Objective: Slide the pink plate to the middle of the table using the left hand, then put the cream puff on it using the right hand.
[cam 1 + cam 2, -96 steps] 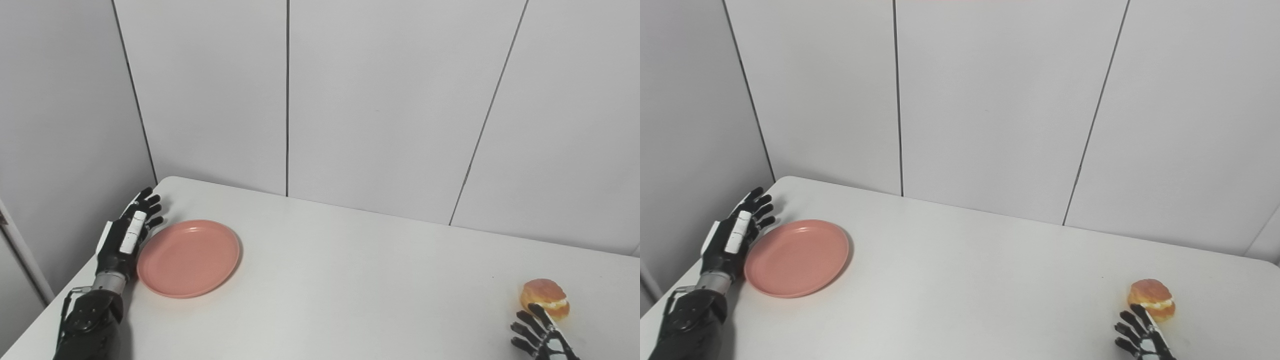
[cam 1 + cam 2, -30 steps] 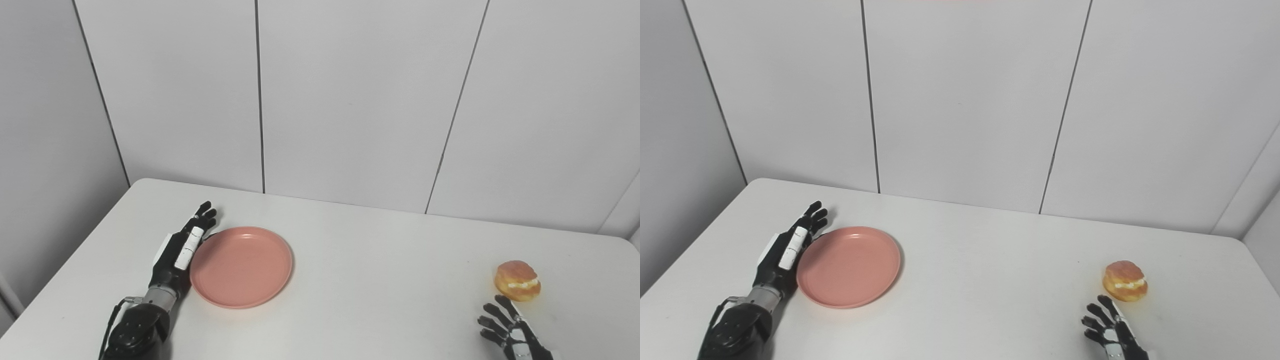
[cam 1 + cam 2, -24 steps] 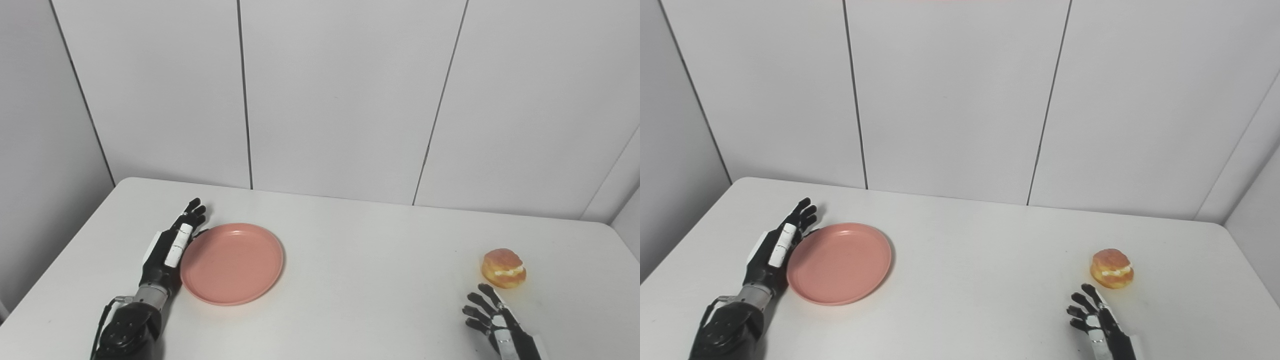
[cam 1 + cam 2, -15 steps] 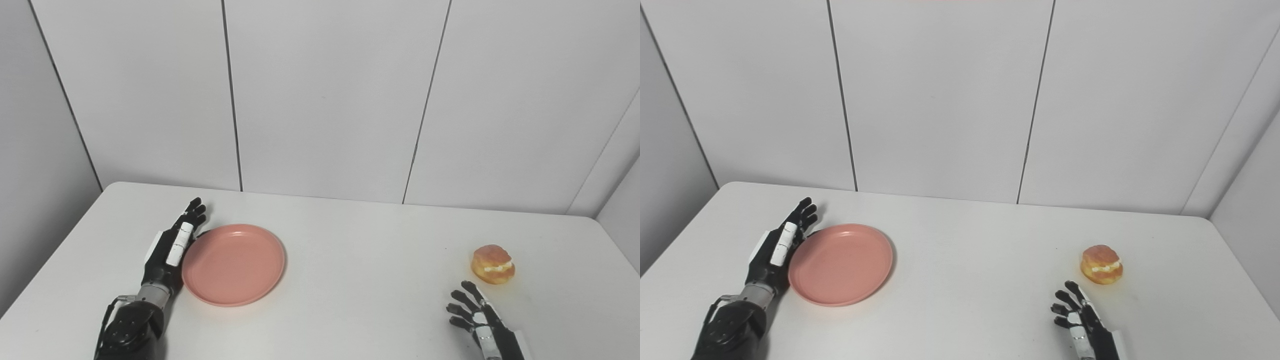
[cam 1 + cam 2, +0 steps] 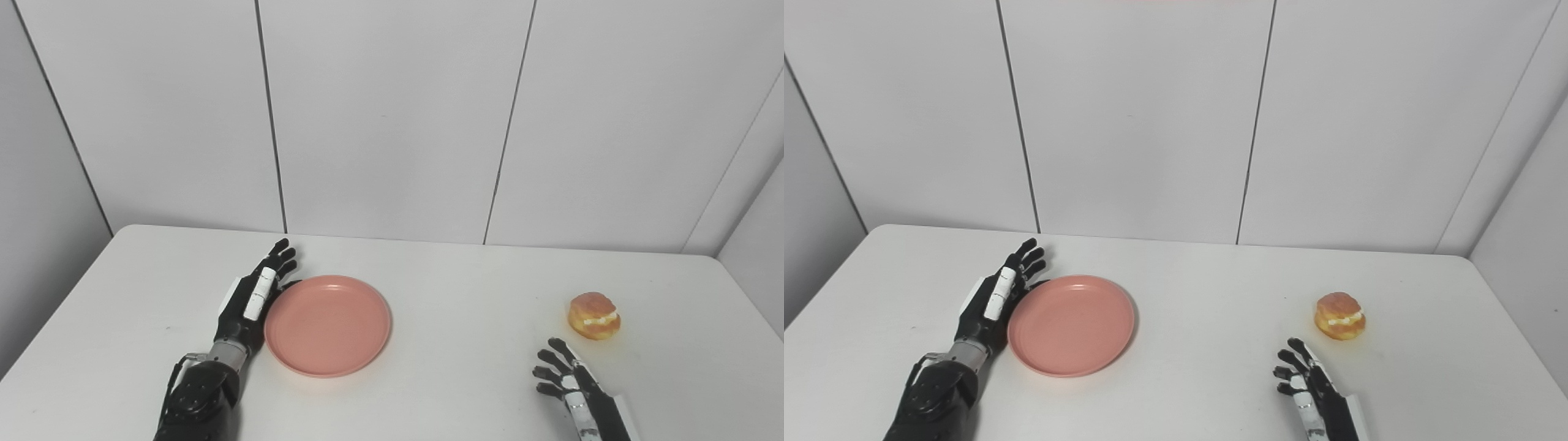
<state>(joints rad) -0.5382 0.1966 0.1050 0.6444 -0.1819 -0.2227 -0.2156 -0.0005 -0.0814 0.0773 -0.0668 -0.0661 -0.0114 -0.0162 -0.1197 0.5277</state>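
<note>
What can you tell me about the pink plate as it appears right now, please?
The plate is round, salmon pink, shallow with a low raised rim, and looks like matte plastic. It lies flat and empty on the white table, left of centre. The left hand, open and edge-on, rests against its left rim. The cream puff sits well apart to the right.

a bare test booth or lab: plain pale grey wall panels (image 5: 392, 116) with dark vertical seams close in a smooth white table (image 5: 465, 367) on three sides.
</note>
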